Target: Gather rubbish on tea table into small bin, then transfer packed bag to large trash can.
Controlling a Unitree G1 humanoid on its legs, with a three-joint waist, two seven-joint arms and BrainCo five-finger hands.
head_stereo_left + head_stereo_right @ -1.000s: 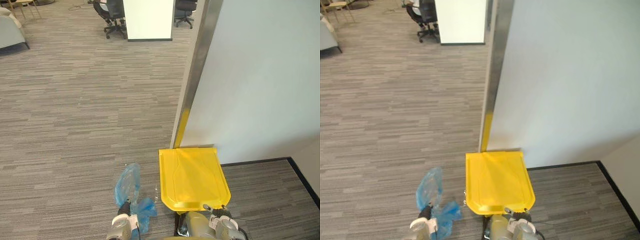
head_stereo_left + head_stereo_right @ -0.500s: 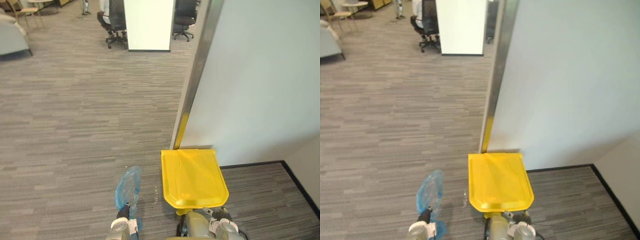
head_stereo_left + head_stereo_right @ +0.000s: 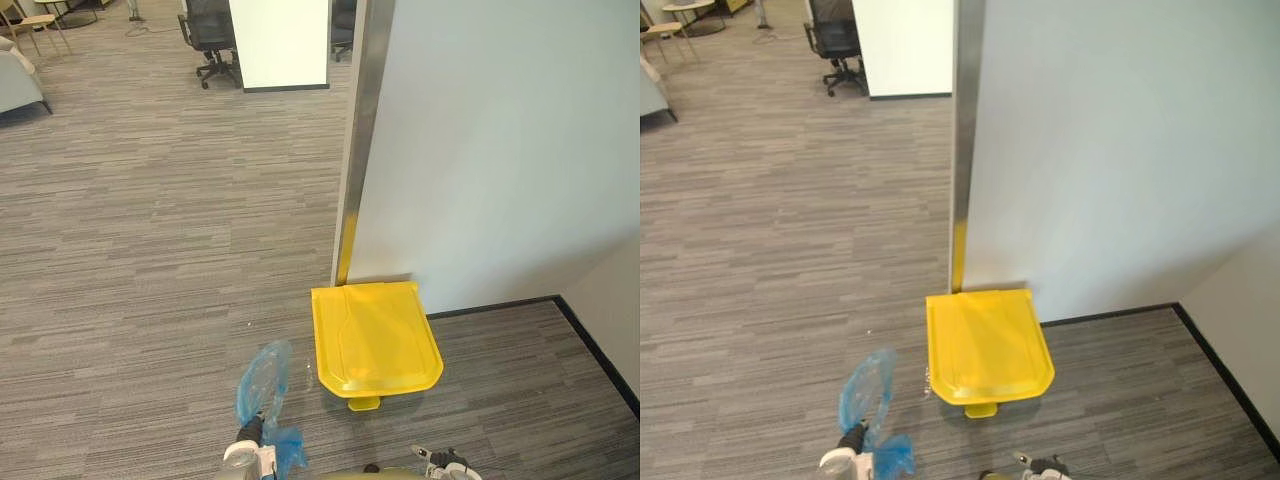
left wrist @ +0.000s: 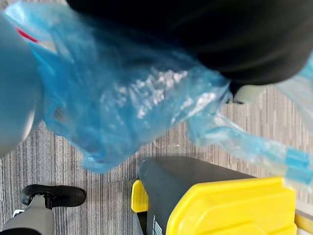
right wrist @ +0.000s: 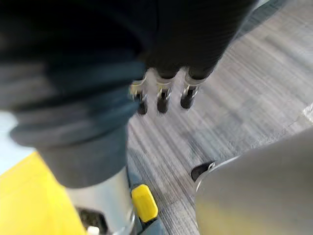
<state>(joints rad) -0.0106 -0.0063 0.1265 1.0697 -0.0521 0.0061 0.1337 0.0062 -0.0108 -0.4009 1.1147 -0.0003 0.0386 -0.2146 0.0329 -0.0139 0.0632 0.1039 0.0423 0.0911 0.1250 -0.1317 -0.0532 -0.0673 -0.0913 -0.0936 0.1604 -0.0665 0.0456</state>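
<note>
— Holding what, that left hand?

— A blue bag, thin, see-through and crinkled. The fingers are closed round its neck at the lower edge of the head view, and the plastic bunches up above and beside the hand.

— And the large trash can?

— It stands on the grey carpet, its back to the pale wall beside a metal post. The yellow lid is down, and a yellow pedal sticks out at the front. The bag hangs just to the can's left, apart from it.

— Any writing?

— A small white mark on the can's dark side, too small to read.

— Right hand?

— Low, in front of the can, its fingers hanging loose with nothing in them. An office chair sits far back.
</note>
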